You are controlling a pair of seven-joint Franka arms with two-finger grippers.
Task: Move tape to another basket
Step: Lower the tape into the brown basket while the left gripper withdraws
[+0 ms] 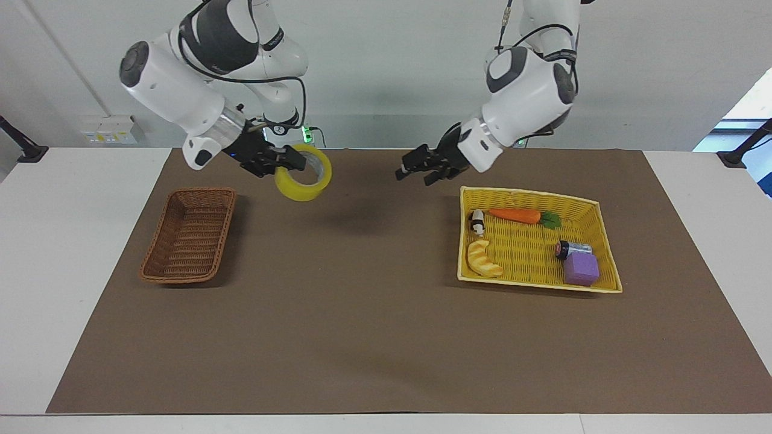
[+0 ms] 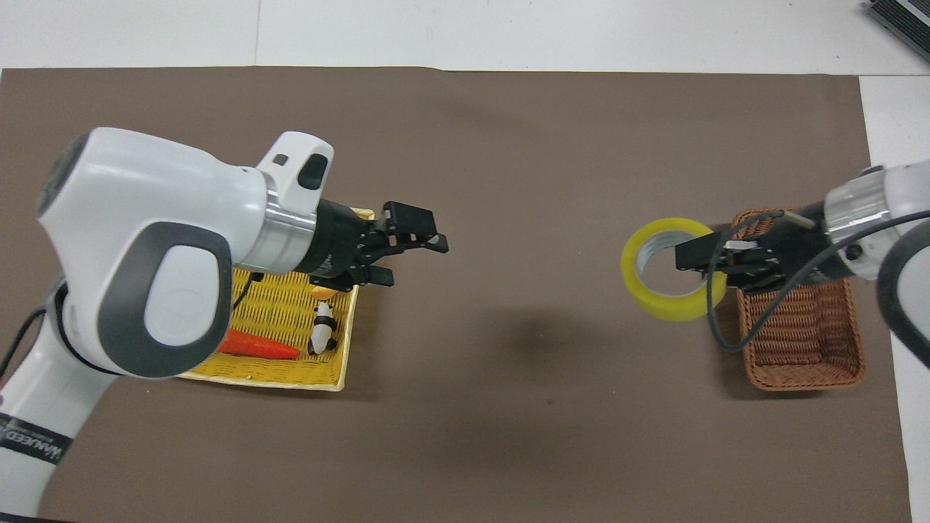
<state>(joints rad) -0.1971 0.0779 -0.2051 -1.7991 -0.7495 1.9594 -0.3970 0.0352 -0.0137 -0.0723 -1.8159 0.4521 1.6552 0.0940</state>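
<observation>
Facing view shows us the tape [image 1: 303, 173] up in the air in the upper left of the frame, pinched through its rim by the right gripper [image 1: 288, 160], whose fingers are clamped on the roll's wall. The roll hangs over bare mat, just beside the brown basket [image 1: 189, 235] at left centre, not over it. In the overhead view we see the same roll [image 2: 672, 270] at centre right, its edge close to the basket's rim [image 2: 803, 379]. The left gripper [image 1: 416, 169] hangs empty with fingers spread, above the mat beside the yellow basket [image 1: 594, 208] at right. We judge the lift out of the yellow basket done; carrying over the brown basket and releasing remain.
</observation>
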